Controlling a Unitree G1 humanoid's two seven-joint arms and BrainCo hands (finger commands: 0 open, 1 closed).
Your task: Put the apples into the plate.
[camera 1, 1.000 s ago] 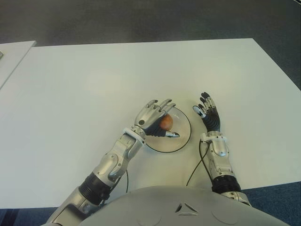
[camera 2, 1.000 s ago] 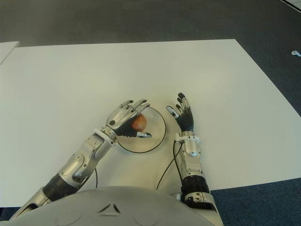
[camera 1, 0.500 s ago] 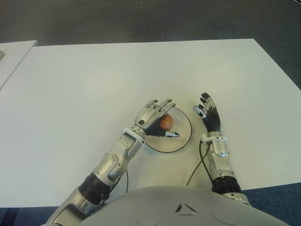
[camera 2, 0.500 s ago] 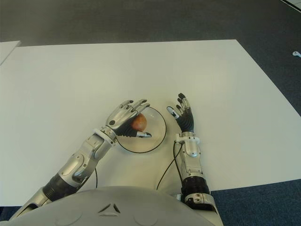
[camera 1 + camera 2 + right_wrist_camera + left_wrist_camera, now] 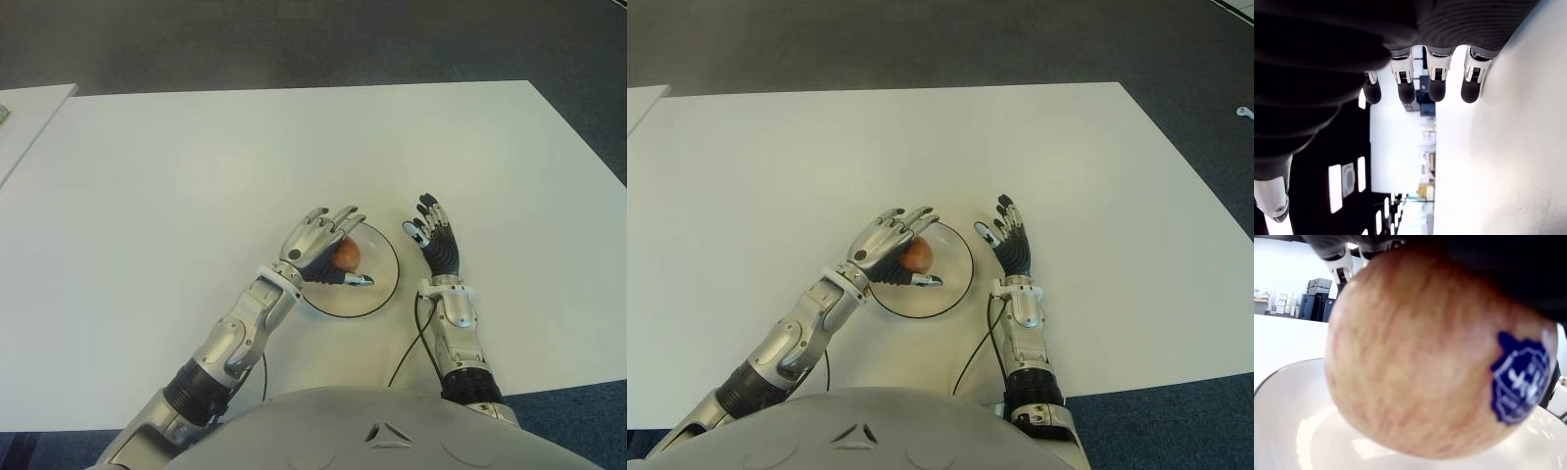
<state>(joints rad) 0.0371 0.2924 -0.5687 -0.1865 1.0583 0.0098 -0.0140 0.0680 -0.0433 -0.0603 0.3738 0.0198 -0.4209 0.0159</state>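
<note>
A reddish apple (image 5: 346, 255) with a blue sticker (image 5: 1520, 382) is held in my left hand just above the white plate (image 5: 377, 292) near the table's front edge. My left hand (image 5: 328, 245) is over the plate's left part. Its fingers (image 5: 343, 217) reach out straight past the apple's far side and its thumb (image 5: 355, 280) lies along the near side, so the hand grips the fruit. In the left wrist view the apple fills the picture just above the plate's floor (image 5: 1288, 431). My right hand (image 5: 433, 235) shows just right of the plate, fingers spread and holding nothing.
The white table (image 5: 196, 176) stretches wide to the left and back. A second white surface (image 5: 24, 113) adjoins at the far left. A black cable (image 5: 409, 343) runs along my right forearm. Dark floor lies beyond the table's edges.
</note>
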